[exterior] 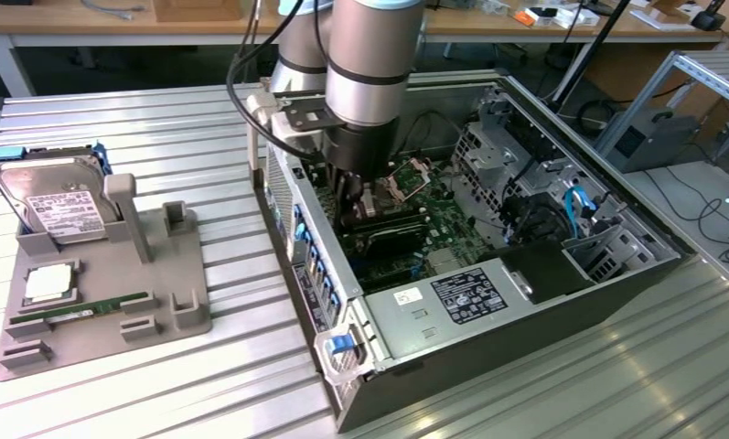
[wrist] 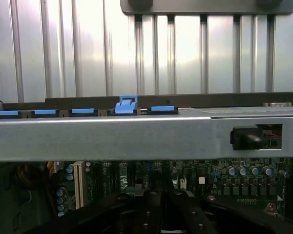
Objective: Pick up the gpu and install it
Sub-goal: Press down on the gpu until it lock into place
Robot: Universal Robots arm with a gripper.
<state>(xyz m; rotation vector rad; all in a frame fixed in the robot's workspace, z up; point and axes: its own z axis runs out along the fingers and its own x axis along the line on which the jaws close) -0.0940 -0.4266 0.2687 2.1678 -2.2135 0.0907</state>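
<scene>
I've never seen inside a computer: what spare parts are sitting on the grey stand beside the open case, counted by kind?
On the grey stand:
Hard drive: 1
Memory stick: 1
Square silver chip: 1
Total: 3

Ribbed shiny metal table (exterior: 156, 384), matt grey plastic holder (exterior: 108, 320), bare-metal computer case (exterior: 462, 315)
</scene>
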